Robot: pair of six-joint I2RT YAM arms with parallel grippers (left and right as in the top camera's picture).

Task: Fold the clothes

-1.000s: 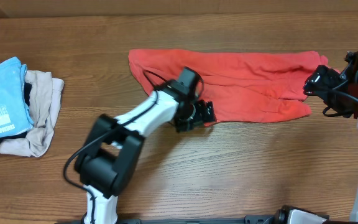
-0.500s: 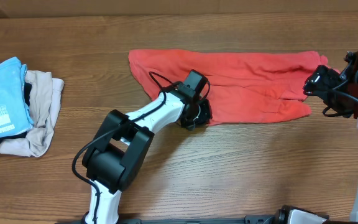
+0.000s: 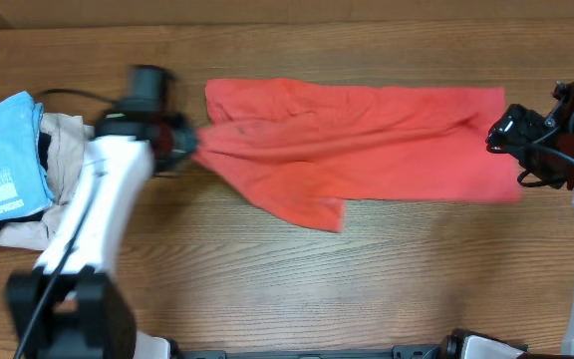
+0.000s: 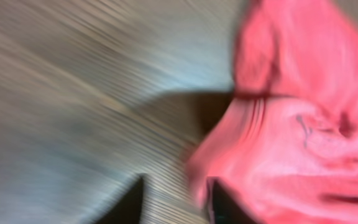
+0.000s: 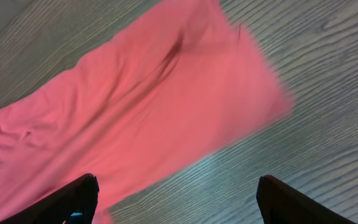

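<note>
The clothes' coral-red T-shirt [image 3: 367, 140] lies spread across the middle of the table, with one corner drawn out to the left. My left gripper [image 3: 185, 147] is at that corner, blurred by motion. In the left wrist view the left gripper [image 4: 176, 202] has its jaws apart with wood grain between them. The shirt [image 4: 303, 124] has its edge against the right-hand finger [image 4: 222, 202]. My right gripper [image 3: 499, 132] hovers over the shirt's right end. The right gripper [image 5: 179, 202] stands wide open and holds nothing, above the shirt [image 5: 135, 106] where its hem meets bare wood.
A light blue printed tee [image 3: 3, 150] lies on a beige garment [image 3: 68, 194] in a pile at the table's left edge, just behind the left arm. Wooden table [image 3: 367, 279] runs along the front.
The left arm has swung from the shirt's lower middle far to the left, dragging fabric with it. The shirt now lies wider and flatter. The right arm has not moved.
</note>
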